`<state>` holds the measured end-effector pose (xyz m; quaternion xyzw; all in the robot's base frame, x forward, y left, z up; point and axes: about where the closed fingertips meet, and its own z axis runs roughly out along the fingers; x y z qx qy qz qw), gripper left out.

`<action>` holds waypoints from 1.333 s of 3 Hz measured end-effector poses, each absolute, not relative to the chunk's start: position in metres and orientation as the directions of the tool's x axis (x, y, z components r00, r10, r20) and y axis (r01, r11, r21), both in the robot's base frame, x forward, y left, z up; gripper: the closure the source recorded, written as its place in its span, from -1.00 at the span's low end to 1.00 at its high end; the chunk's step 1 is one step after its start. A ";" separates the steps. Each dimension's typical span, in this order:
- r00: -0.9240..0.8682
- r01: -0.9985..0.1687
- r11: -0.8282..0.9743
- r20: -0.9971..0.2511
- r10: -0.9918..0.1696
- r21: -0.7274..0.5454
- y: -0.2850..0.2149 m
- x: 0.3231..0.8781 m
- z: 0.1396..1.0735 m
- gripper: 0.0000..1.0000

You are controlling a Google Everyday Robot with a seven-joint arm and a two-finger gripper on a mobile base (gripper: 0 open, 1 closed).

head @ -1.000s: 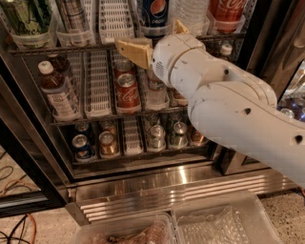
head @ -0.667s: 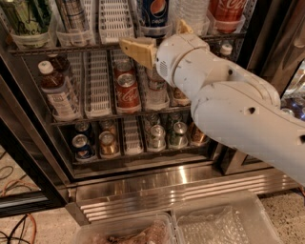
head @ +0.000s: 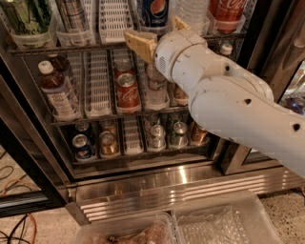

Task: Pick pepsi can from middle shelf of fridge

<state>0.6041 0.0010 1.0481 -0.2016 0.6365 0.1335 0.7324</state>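
Observation:
The pepsi can (head: 153, 11) is dark blue with the globe logo and stands at the front of the middle shelf (head: 71, 47), the top rack in view, inside the fridge (head: 157, 187). My gripper (head: 160, 33) is just below and in front of the can at the shelf's front rail. Its tan fingers (head: 140, 44) are spread apart, one to the lower left of the can and one to its right. They do not hold the can. My white arm covers the right part of the lower racks.
On the same shelf a red Coca-Cola can (head: 228, 11) stands at the right, a clear bottle (head: 193, 10) beside the pepsi, and a silver can (head: 72, 16) and a green can (head: 19, 16) at the left. Below are brown bottles (head: 56, 90) and red cans (head: 127, 89). Clear bins (head: 224, 223) lie on the floor.
My gripper has moved a little to the right, closer to the base of the pepsi can. The cans and bottles have not moved.

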 end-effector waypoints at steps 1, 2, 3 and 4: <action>0.154 -0.455 0.881 -0.986 -0.065 -0.129 0.003 0.613 1.048 -0.48; 0.153 -0.457 0.880 -0.986 -0.069 -0.132 0.004 0.624 1.048 -0.48; 0.159 -0.451 0.882 -0.984 -0.075 -0.140 0.002 0.632 1.051 -0.48; 0.165 -0.440 0.888 -0.984 -0.069 -0.136 -0.002 0.637 1.055 -0.48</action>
